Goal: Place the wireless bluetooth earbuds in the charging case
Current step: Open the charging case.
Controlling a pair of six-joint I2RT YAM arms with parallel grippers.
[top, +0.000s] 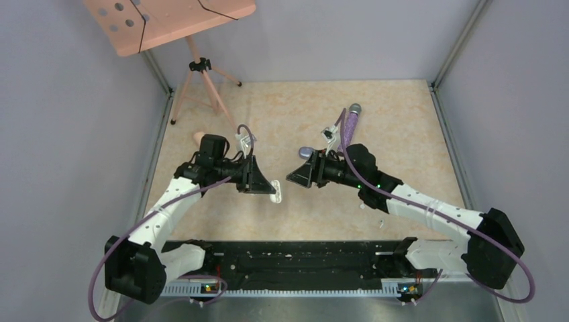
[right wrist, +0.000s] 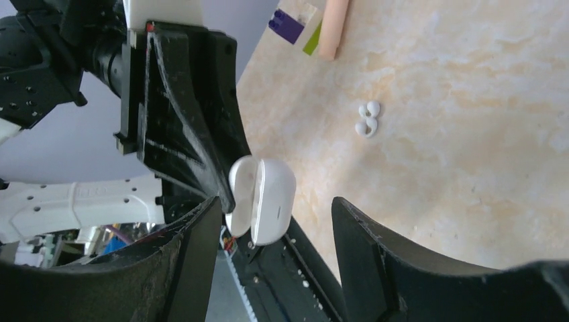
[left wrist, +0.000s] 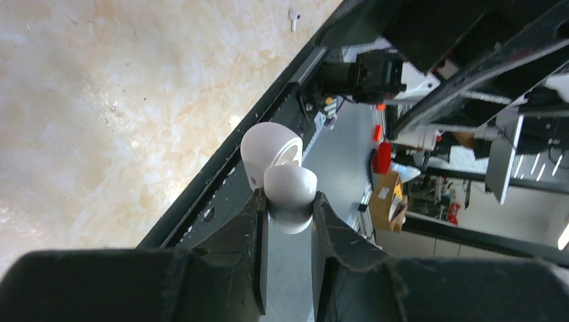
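My left gripper is shut on a white charging case, whose lid stands open. In the top view the left gripper holds the case above the table's middle. My right gripper is open, its jaws wide apart, facing that case and not touching it; in the top view the right gripper is just right of the case. Two white earbuds lie together on the table. One white earbud lies near the right arm and also shows in the left wrist view. The purple buds are not in view.
A purple glitter microphone lies at the back right, with a small purple case beside it. A pink tripod stand stands at the back left. A black rail runs along the near edge. Grey walls enclose the table.
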